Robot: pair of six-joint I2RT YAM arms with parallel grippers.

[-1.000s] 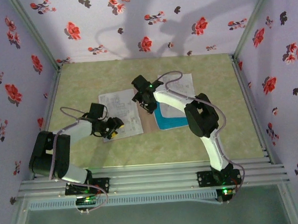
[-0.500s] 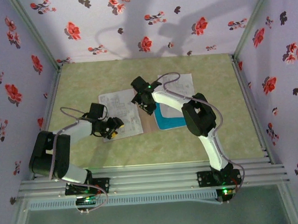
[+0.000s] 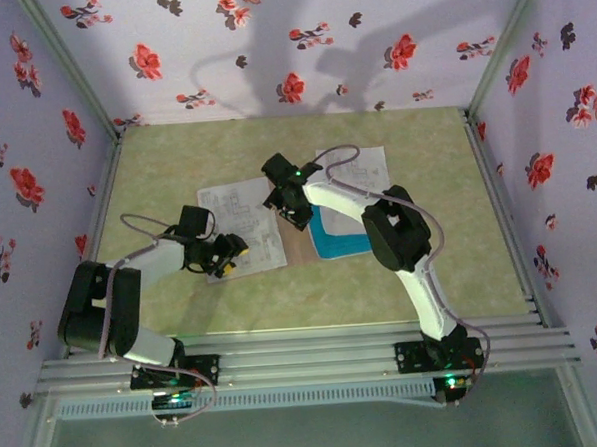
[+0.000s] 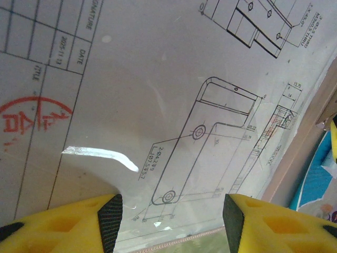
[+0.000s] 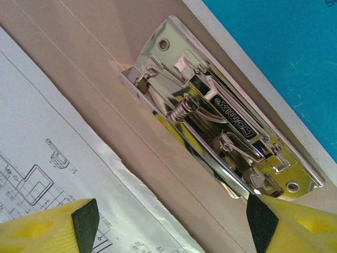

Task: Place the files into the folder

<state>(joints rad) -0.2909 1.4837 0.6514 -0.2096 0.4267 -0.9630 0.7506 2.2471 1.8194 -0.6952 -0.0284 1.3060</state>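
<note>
The right hand (image 5: pixel 171 226) is spread wide and holds nothing. Its yellow fingers with black pads frame the shiny chrome spring clip (image 5: pixel 221 137), which is fixed to the matte tan folder (image 5: pixel 89 58) just ahead of them, its long axis running diagonally. Past the clip's far side lies the plain cyan sheet (image 5: pixel 295 47). On the near side, a thin white printed sheet (image 5: pixel 37 174) overlaps the folder's card. The left hand (image 4: pixel 171 221), also open and empty, hovers low over that glossy drawing, with the folder to its right. The right hand is nearer the clip, so working it probably falls to that arm.
</note>
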